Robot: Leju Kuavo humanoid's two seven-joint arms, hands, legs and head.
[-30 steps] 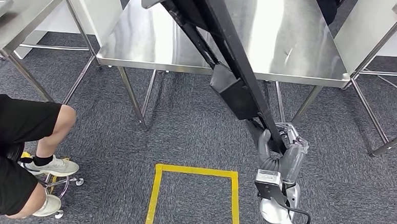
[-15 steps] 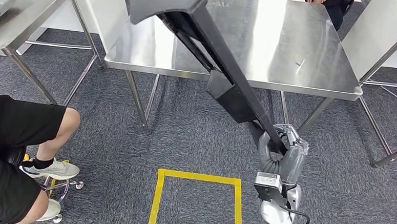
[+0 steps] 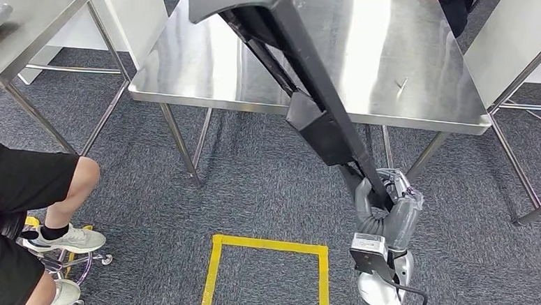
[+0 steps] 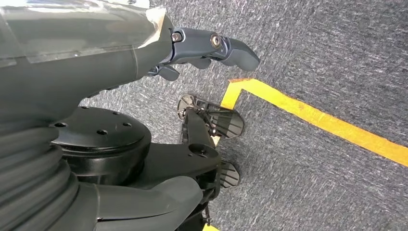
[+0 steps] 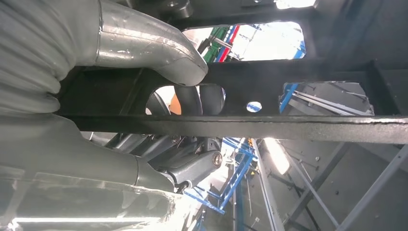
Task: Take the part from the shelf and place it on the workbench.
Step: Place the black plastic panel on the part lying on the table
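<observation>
The part (image 3: 307, 70) is a long black metal frame with a box-like bracket partway along it. It slants up from my right hand (image 3: 387, 204) and crosses over the front edge of the steel workbench (image 3: 412, 62). My right hand grips the frame's lower end, low in front of the bench. Up close, the thumb (image 5: 149, 43) and fingers wrap a black bar of the part (image 5: 298, 126). My left hand (image 4: 207, 45) hangs over the carpet, fingers loosely apart, holding nothing.
A person (image 3: 21, 195) sits on a stool at the left. A yellow tape square (image 3: 270, 247) marks the carpet before me. Other steel tables stand at the left (image 3: 30, 14) and the far right (image 3: 539, 48). Bench legs (image 3: 181, 137) stand ahead.
The whole picture has shifted a little, so the camera has moved. My right hand keeps its grip on the part, which stays slanted over the bench.
</observation>
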